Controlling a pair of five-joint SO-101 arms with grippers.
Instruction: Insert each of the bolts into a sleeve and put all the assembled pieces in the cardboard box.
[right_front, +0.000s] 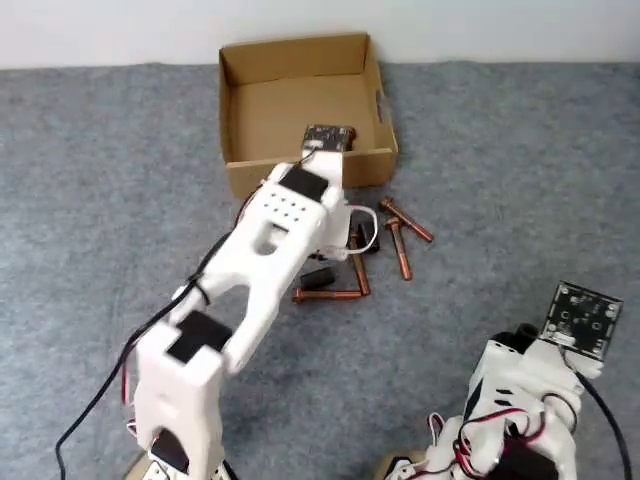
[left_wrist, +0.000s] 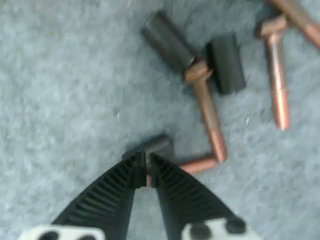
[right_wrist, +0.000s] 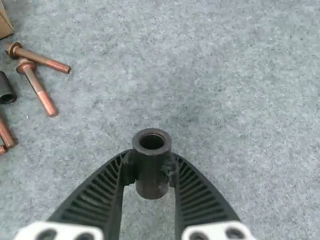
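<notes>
At the lower centre of the right wrist view, the right gripper (right_wrist: 151, 167) clamps a black sleeve (right_wrist: 151, 150) upright, its bore open. The left gripper (left_wrist: 144, 167), low in its own view, is nearly closed and still empty, just above a copper bolt (left_wrist: 199, 164). With too thin a hold, the bolt could swivel or drop and miss the bore. The cardboard box (right_front: 290, 110) sits at the upper centre of the high view.

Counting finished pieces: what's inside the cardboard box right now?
The cardboard box shows bare floor, with one assembled piece partly visible. The left arm covers a patch by the front wall.
</notes>
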